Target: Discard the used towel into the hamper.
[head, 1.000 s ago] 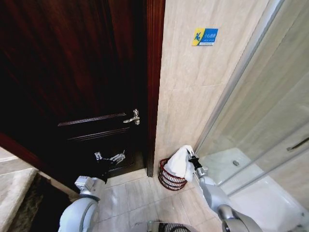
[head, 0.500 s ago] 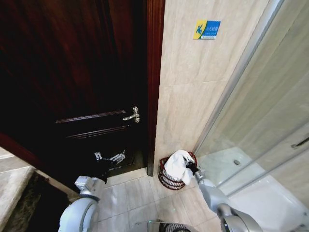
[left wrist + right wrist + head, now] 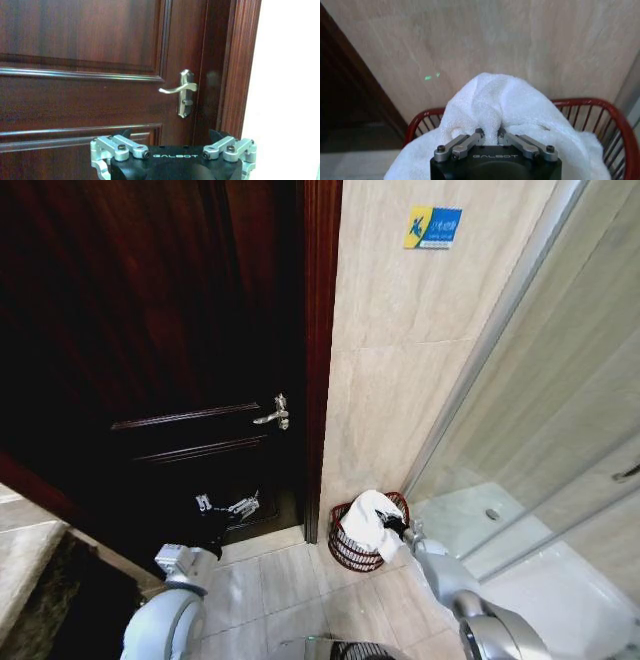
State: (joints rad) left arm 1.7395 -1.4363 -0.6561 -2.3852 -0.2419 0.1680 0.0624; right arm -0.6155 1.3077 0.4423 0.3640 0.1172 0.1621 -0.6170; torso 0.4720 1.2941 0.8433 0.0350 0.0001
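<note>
Sinking lower than a second ago, the white towel now sags into the red wire hamper, lower centre of frame, right gripper still pinching it; release remains. Left gripper, spread open, idles facing the door.

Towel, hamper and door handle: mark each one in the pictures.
towel (image 3: 495, 101), right wrist view, on the bunched fold just above the claw.
hamper (image 3: 580, 102), right wrist view, on its red wire rim behind the towel.
door handle (image 3: 184, 89), left wrist view, on the silver lever where it meets the plate.
</note>
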